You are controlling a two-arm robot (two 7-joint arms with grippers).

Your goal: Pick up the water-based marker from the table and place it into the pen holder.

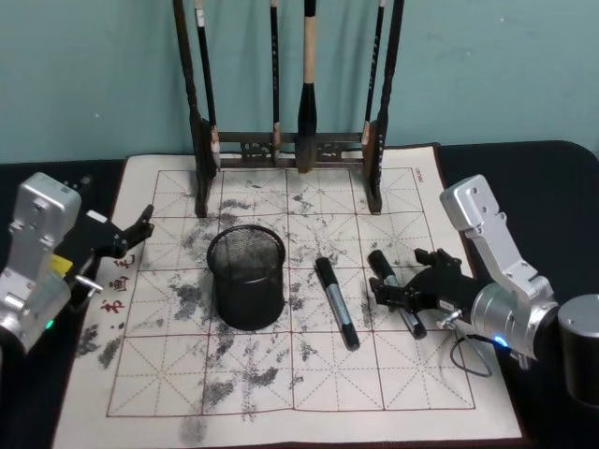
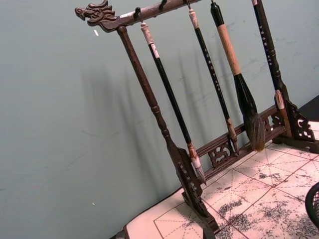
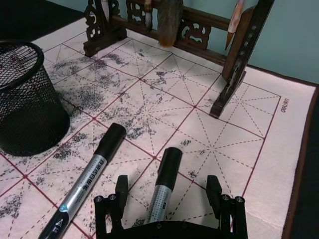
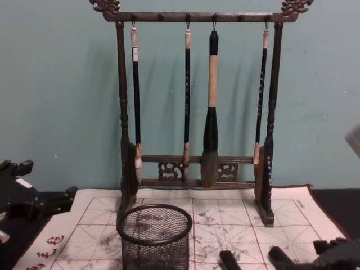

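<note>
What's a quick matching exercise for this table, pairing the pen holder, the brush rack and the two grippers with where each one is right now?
Things:
1. pen holder
2. brush rack
3. right gripper
4. left gripper

Places and states:
A. open, at the left edge of the mat
B. open, astride the right-hand marker
C. at the back of the mat, brushes hanging from it
D. upright on the mat, left of the middle marker

Pairs: 1-D, 2-C, 3-B, 4-A.
</note>
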